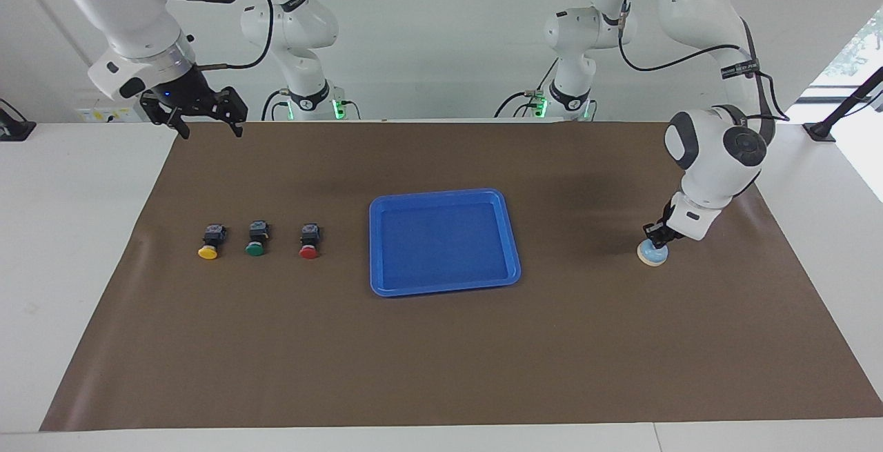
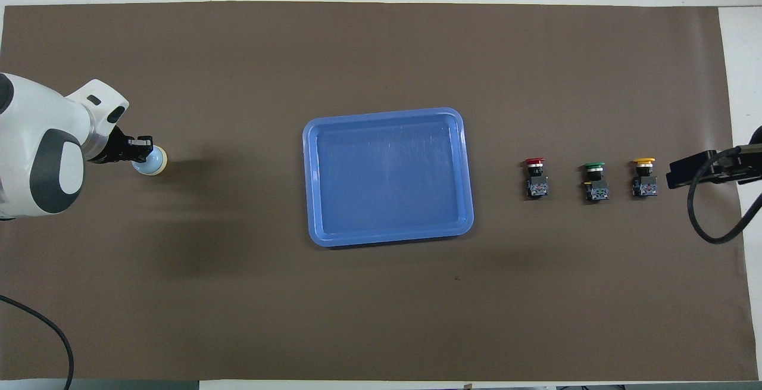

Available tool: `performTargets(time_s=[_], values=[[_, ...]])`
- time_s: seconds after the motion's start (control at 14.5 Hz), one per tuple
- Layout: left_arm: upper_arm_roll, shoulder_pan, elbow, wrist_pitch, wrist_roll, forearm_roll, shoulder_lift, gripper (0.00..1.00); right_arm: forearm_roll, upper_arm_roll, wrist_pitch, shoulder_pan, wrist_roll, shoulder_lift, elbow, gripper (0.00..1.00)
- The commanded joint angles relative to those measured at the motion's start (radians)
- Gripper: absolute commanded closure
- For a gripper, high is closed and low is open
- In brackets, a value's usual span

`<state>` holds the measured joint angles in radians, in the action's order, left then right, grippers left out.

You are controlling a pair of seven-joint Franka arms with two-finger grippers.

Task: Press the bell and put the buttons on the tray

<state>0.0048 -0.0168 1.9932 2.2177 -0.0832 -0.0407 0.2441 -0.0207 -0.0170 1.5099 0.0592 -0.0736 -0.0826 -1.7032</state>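
The light-blue bell (image 1: pixel 652 253) (image 2: pixel 152 161) sits on the brown mat toward the left arm's end of the table. My left gripper (image 1: pixel 654 238) (image 2: pixel 141 149) is shut, and its tip rests on top of the bell, covering the knob. The blue tray (image 1: pixel 443 241) (image 2: pixel 388 176) lies at mid-table with nothing in it. The yellow button (image 1: pixel 210 241) (image 2: pixel 643 177), green button (image 1: pixel 256 239) (image 2: pixel 595 181) and red button (image 1: pixel 310 240) (image 2: pixel 535 178) stand in a row toward the right arm's end. My right gripper (image 1: pixel 204 126) hangs open in the air over the mat's edge by its base, and that arm waits.
A brown mat (image 1: pixel 441 341) covers most of the white table (image 1: pixel 62 231). A black cable (image 2: pixel 708 223) loops from the right arm over the mat's edge.
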Motion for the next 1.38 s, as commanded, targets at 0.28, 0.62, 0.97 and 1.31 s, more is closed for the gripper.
performTargets(time_s=[0.28,0.62,0.97,1.31], values=[[-0.003,0.041,-0.148,-0.358,0.003,-0.007,-0.115,0.54,-0.001,0.002,0.093,0.036,-0.026,-0.019,-0.058,0.0],[-0.006,0.061,-0.183,-0.538,0.003,-0.004,-0.259,0.0,0.001,0.0,0.306,0.135,-0.041,0.03,-0.2,0.0],[-0.072,0.057,-0.301,-0.682,0.003,0.032,-0.262,0.0,-0.001,0.002,0.446,0.18,-0.052,0.145,-0.262,0.0],[-0.074,0.057,-0.367,-0.759,0.003,0.022,-0.261,0.0,-0.001,0.002,0.635,0.214,-0.077,0.169,-0.429,0.0]])
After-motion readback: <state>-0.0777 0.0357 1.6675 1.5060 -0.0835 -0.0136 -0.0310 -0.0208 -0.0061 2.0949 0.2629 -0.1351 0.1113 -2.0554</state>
